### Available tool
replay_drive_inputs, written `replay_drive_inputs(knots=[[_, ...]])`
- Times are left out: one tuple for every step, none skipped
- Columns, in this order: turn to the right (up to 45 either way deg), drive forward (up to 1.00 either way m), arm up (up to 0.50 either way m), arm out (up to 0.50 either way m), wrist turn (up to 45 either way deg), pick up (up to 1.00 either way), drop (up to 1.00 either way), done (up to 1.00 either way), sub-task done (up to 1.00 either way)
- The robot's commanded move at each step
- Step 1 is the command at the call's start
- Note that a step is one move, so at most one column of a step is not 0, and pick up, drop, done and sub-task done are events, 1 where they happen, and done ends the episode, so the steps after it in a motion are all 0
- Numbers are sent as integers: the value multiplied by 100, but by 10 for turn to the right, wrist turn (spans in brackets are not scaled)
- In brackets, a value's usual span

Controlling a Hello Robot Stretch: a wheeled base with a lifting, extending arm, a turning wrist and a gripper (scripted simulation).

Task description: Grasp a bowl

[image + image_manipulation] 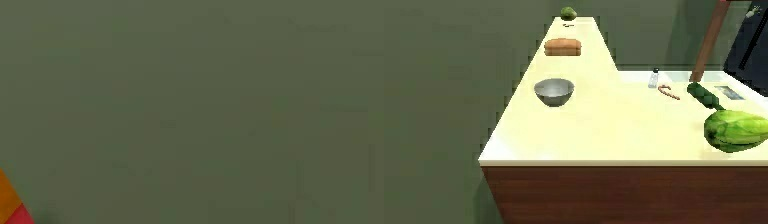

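Note:
A grey metal bowl (554, 92) stands upright on the cream countertop (584, 135), toward its left side and about midway back. Nothing lies in the bowl as far as I can see, and bare counter surrounds it on all sides.
Behind the bowl lies a brown loaf (563, 46), and a small green round thing (568, 13) sits at the far end. At the right are a large green vegetable (736, 130), a dark green cucumber-like vegetable and a small shaker (653, 78). A green wall (200, 100) stands ahead.

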Motion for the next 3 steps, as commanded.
replay_drive_inputs(knots=[[0,0,50,0,0,0,0,0,0],[0,0,38,0,0,0,0,0,0],[0,0,0,46,0,0,0,0,0]])
